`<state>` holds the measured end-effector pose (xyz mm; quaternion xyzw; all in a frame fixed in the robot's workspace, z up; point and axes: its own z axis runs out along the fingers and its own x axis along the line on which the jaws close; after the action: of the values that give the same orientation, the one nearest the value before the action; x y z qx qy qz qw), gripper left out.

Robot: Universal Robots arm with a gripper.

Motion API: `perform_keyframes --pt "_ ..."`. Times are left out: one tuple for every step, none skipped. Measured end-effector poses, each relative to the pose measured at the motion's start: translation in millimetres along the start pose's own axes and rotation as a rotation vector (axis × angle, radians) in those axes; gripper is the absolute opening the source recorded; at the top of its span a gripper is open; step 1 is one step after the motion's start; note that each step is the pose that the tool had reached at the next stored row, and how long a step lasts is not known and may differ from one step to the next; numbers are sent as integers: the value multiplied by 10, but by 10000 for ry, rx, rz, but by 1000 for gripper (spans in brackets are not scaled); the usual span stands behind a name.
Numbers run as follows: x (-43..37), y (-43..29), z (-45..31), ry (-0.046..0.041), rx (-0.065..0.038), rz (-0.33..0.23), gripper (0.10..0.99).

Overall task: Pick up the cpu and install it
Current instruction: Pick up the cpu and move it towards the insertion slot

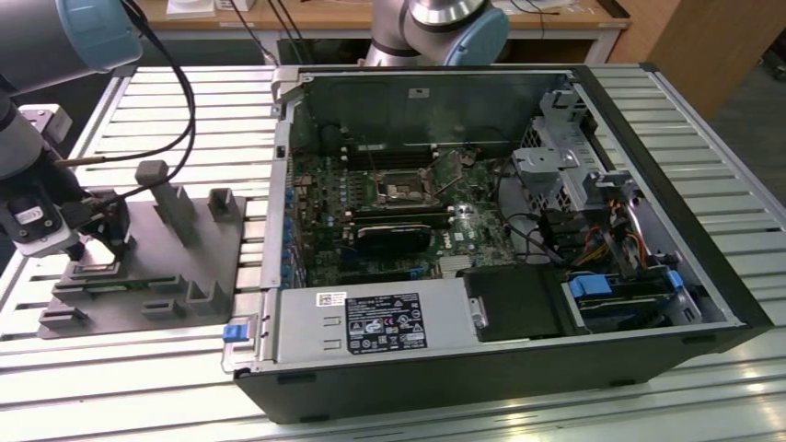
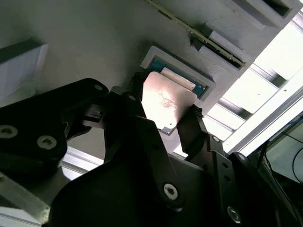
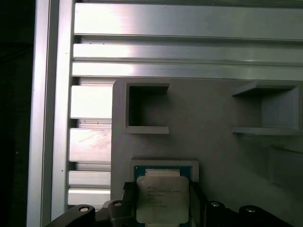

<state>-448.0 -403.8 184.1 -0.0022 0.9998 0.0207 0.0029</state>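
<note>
Item: the cpu (image 3: 162,198), one piece. Location: between the fingers of the gripper (image 2: 164,106), still in the pocket (image 3: 163,165) of the grey fixture block (image 1: 172,267). The block lies on the slatted aluminium table (image 1: 737,405) at the exterior view's left, well apart from the motherboard socket (image 1: 403,189) inside the open computer case (image 1: 516,368). Jaws: closed onto the chip, one black finger (image 2: 189,125) against each of two opposite edges. In both wrist views the chip sits within its pocket, so you can take it as not yet raised clear of it. Appearance: thin flat square, bright silver lid with faint print, a pale rim around it, catching glare. Handling, as judged: very light and rigid, with smooth metal that could slip under a slack pinch. The underside contacts are likely delicate, so you should hold it by the edges only, keep it level, and never press on the faces.
</note>
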Motion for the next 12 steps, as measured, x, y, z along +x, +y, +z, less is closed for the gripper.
perform_keyframes --pt "0 0 0 0 0 -2 537" --pt "0 0 0 1 0 -5 537" --pt "-1 0 0 0 2 -10 537" --pt "-1 0 -1 -1 3 -13 537" --pt "-1 1 -2 -4 3 -17 537" --pt "-2 1 -6 -8 2 -19 537" --pt "-1 2 -14 -9 2 -18 537" --pt "-1 3 -26 -8 3 -18 537" --pt "-1 4 -41 -9 3 -19 537" --pt "-1 5 -56 -8 3 -19 537" --pt "-1 6 -72 -8 3 -19 537" --pt "-1 8 -88 -8 3 -18 537"
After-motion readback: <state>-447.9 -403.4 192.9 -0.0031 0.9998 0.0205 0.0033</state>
